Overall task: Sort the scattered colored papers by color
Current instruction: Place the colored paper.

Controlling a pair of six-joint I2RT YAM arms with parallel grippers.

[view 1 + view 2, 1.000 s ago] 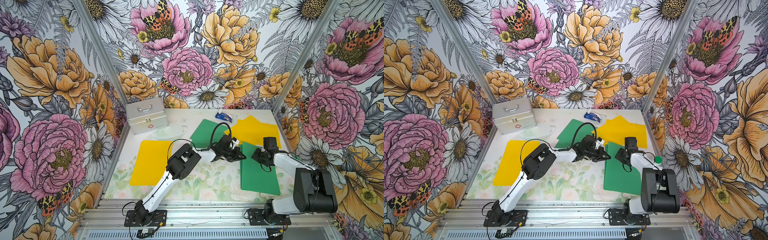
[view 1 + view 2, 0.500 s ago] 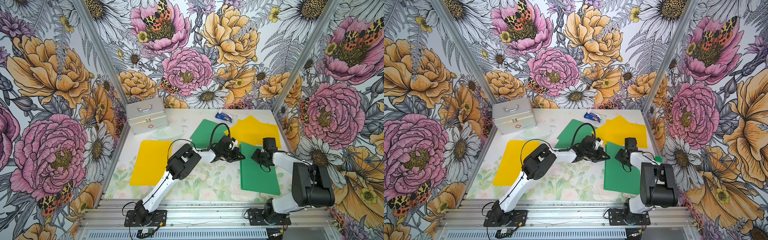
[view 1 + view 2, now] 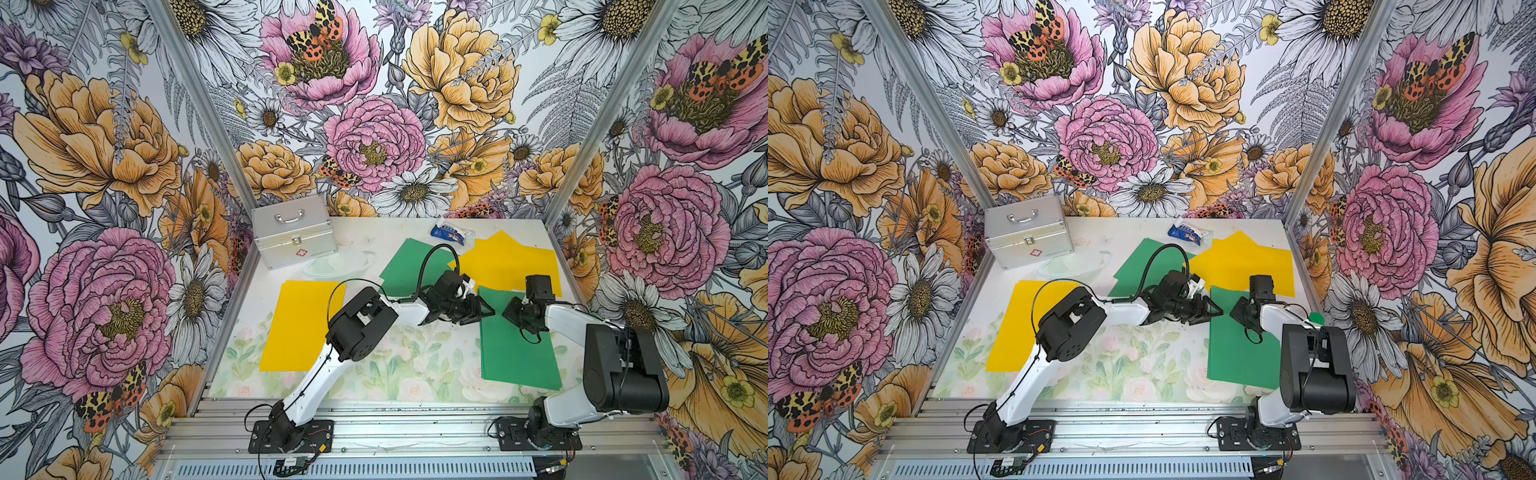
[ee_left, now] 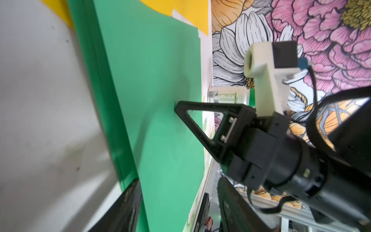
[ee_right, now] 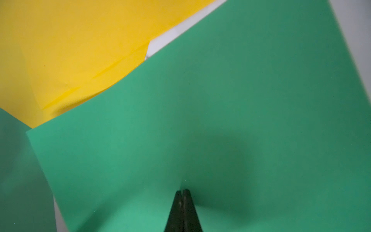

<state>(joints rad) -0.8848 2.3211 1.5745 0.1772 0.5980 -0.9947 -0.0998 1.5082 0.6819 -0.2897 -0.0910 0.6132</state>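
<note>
Left gripper (image 3: 487, 311), jaws spread, sits at the nearer green paper's (image 3: 517, 357) ten o'clock corner, its edge between the fingers (image 4: 124, 209). Right gripper (image 5: 182, 193), jaws pressed together, pins that paper from above; long axis runs twelve-to-six.

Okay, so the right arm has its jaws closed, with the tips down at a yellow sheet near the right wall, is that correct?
Not quite. The right gripper does have its jaws closed, but the sheet at their tips is the green sheet, not a yellow one. The right wrist view shows this plainly. The yellow paper shows only past that sheet's edge.
</note>
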